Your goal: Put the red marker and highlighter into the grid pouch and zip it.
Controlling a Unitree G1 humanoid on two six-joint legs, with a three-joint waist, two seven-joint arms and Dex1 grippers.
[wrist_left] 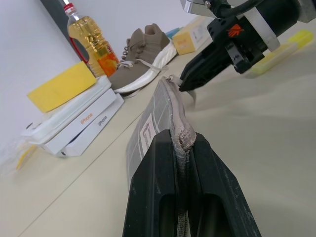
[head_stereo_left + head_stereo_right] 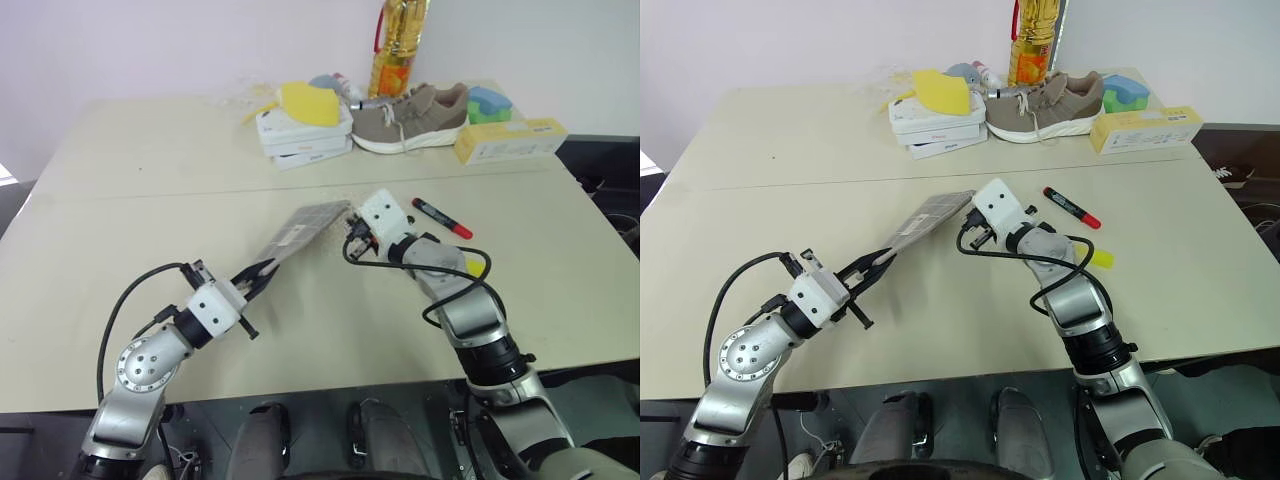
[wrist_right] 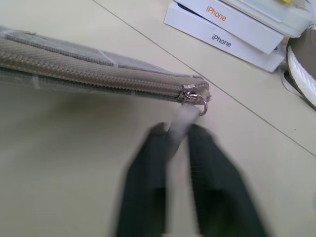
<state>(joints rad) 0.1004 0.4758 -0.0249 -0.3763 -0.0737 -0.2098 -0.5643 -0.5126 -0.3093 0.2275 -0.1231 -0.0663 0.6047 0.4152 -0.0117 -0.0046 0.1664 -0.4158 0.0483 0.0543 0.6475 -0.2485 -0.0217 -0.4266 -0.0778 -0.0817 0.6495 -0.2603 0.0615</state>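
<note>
Above the desk (image 2: 150, 190) the left pincer (image 1: 183, 163) clamps one end of the grid pouch (image 2: 305, 228), held off the surface. At its far end the right pincer (image 3: 173, 143) pinches the zipper cord (image 3: 181, 121). Beside the right arm lie the red marker (image 2: 442, 218) and the highlighter (image 2: 1098, 259).

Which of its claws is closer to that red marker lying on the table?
Right. The right gripper works beside the red marker; the left gripper clamps the grid pouch, farther away.

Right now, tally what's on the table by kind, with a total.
Pens: 2, red marker, highlighter
Pouches: 1, grid pouch
Phone boxes: 2
Shoes: 1
Oil bottles: 1
Long yellow boxes: 1
Sponges: 2, yellow, blue-green
Total: 10
</note>
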